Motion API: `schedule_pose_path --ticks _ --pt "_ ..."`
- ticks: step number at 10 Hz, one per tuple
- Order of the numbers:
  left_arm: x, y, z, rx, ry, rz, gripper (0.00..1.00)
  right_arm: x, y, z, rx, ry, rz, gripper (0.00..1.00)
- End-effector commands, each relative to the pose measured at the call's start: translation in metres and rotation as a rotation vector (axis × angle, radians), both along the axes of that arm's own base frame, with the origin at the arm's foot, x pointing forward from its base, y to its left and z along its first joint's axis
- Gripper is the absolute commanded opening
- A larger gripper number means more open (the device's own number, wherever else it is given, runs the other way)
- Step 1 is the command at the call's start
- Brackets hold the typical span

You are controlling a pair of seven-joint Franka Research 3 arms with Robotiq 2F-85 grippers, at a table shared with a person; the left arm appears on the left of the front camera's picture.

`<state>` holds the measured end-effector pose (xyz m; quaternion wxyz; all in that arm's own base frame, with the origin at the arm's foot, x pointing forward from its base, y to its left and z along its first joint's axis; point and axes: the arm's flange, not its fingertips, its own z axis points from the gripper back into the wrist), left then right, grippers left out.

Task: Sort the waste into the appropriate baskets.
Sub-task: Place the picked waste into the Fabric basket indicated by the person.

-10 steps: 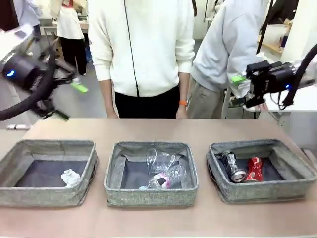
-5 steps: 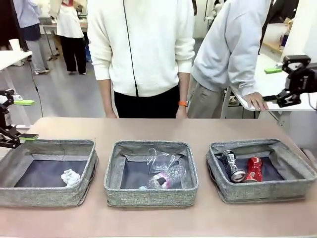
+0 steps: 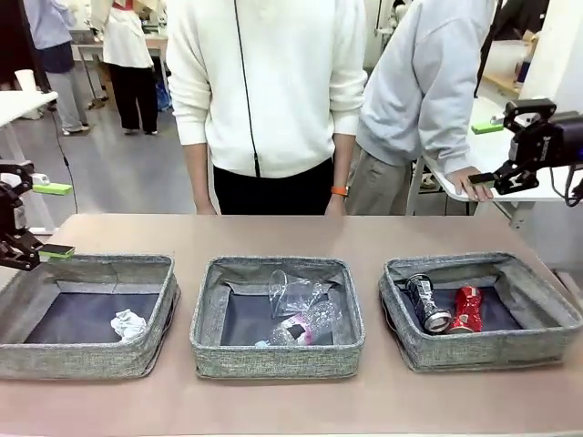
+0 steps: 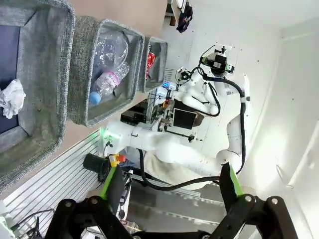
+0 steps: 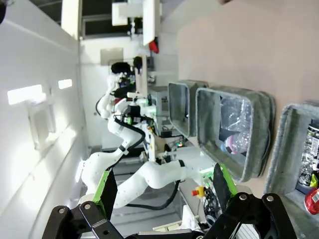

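Front view: both arms have pulled back to the edges since a second ago, when they hung further in, the left one higher. The left tool point(image 3: 38, 219) now sits at the left edge, its fingers spread with nothing between them; the right tool point(image 3: 493, 153) sits high at the right edge, also spread and bare. All waste lies in the 3 baskets, so the sorting looks finished. The left basket point(image 3: 86, 271), just below and right of the left tool, holds the white paper wad point(image 3: 128, 325). The middle basket point(image 3: 278, 360) holds the crumpled plastic cup point(image 3: 293, 293) and the blue-capped bottle point(image 3: 301, 330). The right basket point(image 3: 481, 351), below the right tool and well apart from it, holds the dark blue can point(image 3: 426, 305) beside the red can point(image 3: 467, 309).

Left wrist view: the left tool point(image 4: 169, 184) stands wide apart and bare; the paper wad point(image 4: 11, 98) and the bottle point(image 4: 105, 82) lie far ahead and to the left.

Right wrist view: the right tool point(image 5: 163, 185) is spread and bare; the baskets sit ahead to the right, the red can point(image 5: 312, 200) at the picture's right edge.
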<state>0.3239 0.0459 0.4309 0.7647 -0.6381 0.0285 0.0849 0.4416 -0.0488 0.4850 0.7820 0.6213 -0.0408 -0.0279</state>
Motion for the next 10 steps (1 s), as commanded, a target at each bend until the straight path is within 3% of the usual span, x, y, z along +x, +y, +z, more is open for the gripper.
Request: schedule_pose_path --ticks 1,10 --pt "-0.0017 0.0029 0.0015 0.007 -0.007 0.003 1.00 0.0044 -0.0009 0.0039 0.013 -0.013 -0.007 1.00" --pt "-0.0017 0.0029 0.0015 0.007 -0.007 0.003 1.00 0.0044 -0.0009 0.0039 0.013 -0.013 -0.007 1.00"
